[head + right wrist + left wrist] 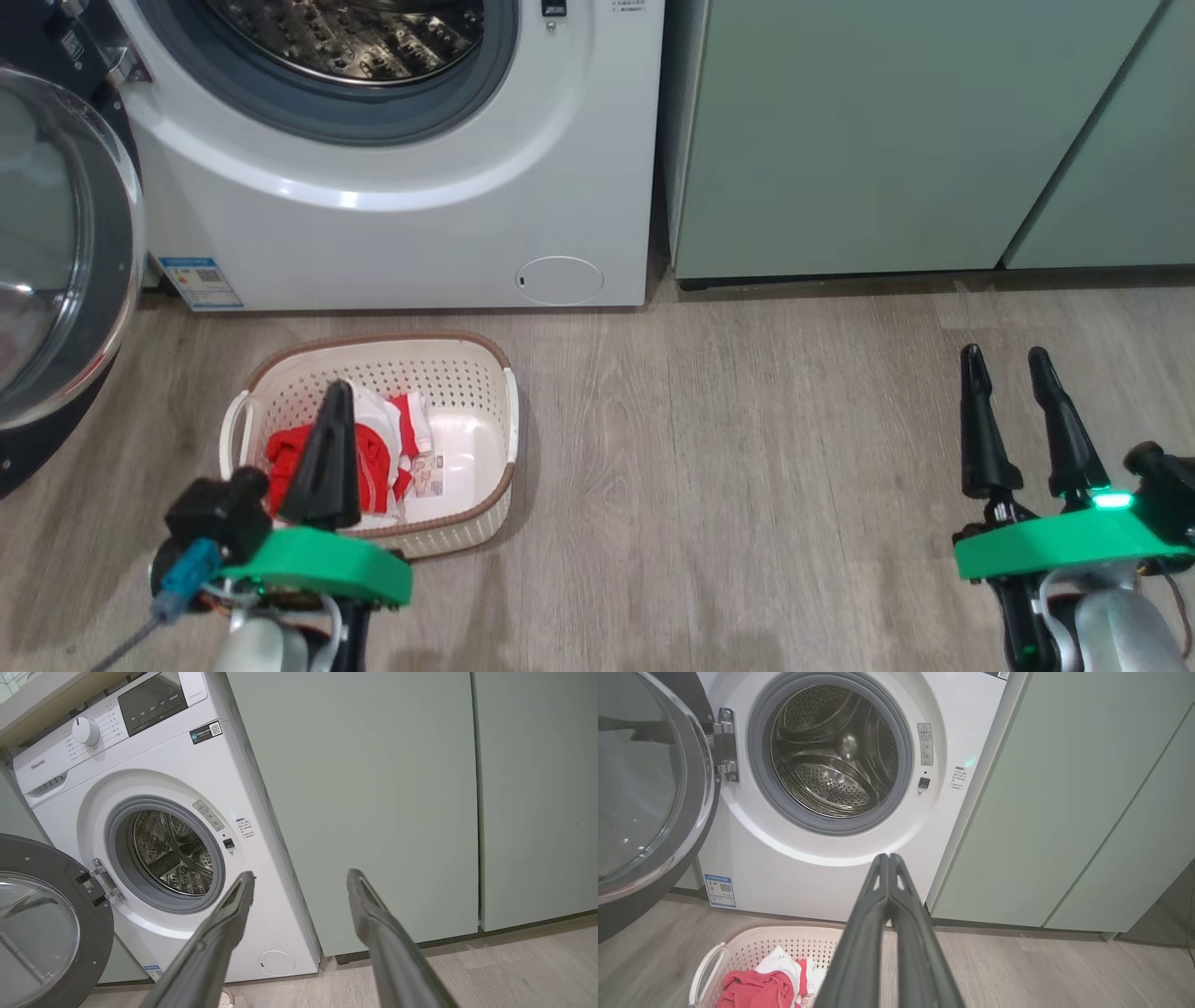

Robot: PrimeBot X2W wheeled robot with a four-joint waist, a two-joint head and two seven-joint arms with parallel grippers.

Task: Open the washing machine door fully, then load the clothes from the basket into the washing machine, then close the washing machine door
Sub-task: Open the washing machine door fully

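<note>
- The door [56, 243] of the washing machine [420, 233] stands wide open.
- The clothes [381, 453] lie in the basket [373, 341] before it.
- The left gripper [340, 392]: jaws pressed together, empty, seemingly above the clothes.
- The right gripper [1005, 362]: jaws wide, empty.

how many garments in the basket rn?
2 that I can tell apart: a red garment in the left half of the basket, a white garment bunched against it. They're bundled and the left gripper covers part, so more may be hidden.
</note>
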